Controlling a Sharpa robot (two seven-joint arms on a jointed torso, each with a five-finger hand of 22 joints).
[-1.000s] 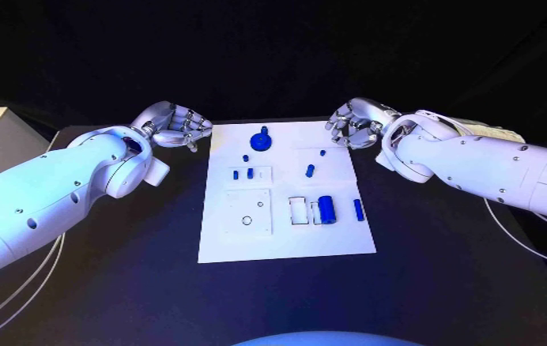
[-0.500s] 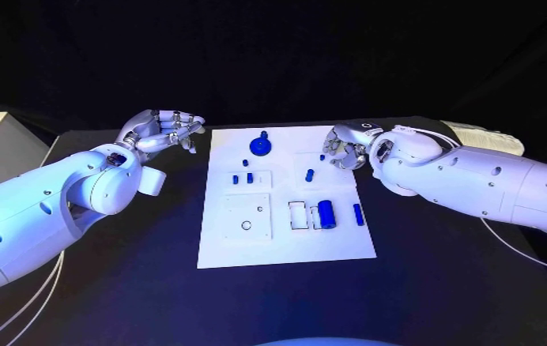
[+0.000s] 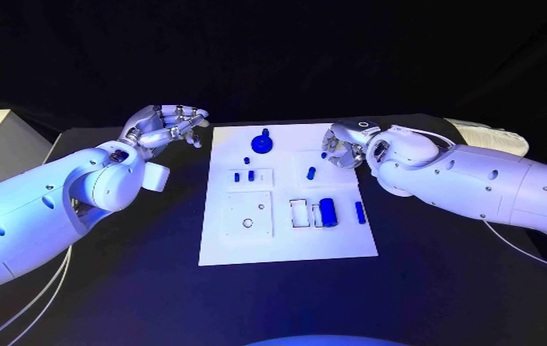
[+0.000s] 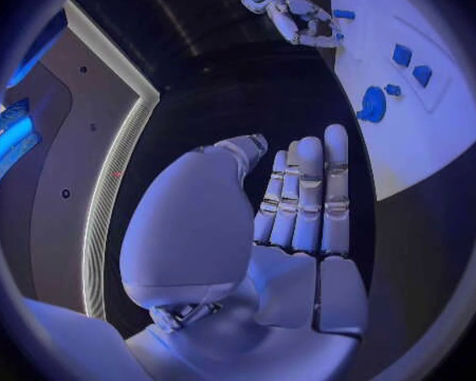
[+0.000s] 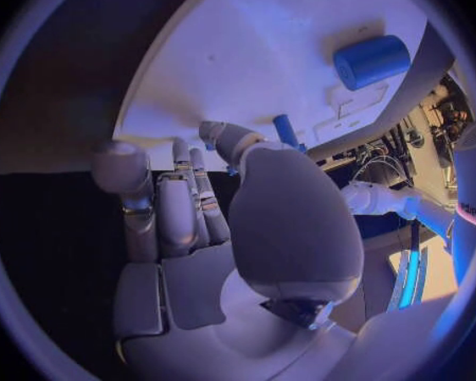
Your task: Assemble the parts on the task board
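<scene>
The white task board lies in the middle of the black table. On it I see a round blue knob, several small blue pegs, a blue cylinder and a blue bar. My right hand hovers over the board's far right corner with nothing in it. Its thumb comes close to a short blue peg that also shows beside the hand. My left hand hangs off the board's far left corner, holding nothing; its fingers are stretched out side by side.
A pale box stands at the table's left edge, and a white object lies behind my right arm. Black tabletop runs round the board on all sides.
My right hand has come down and inward over the board's far right corner, toward the short peg. My left hand has turned at the wrist and stayed beside the far left corner.
</scene>
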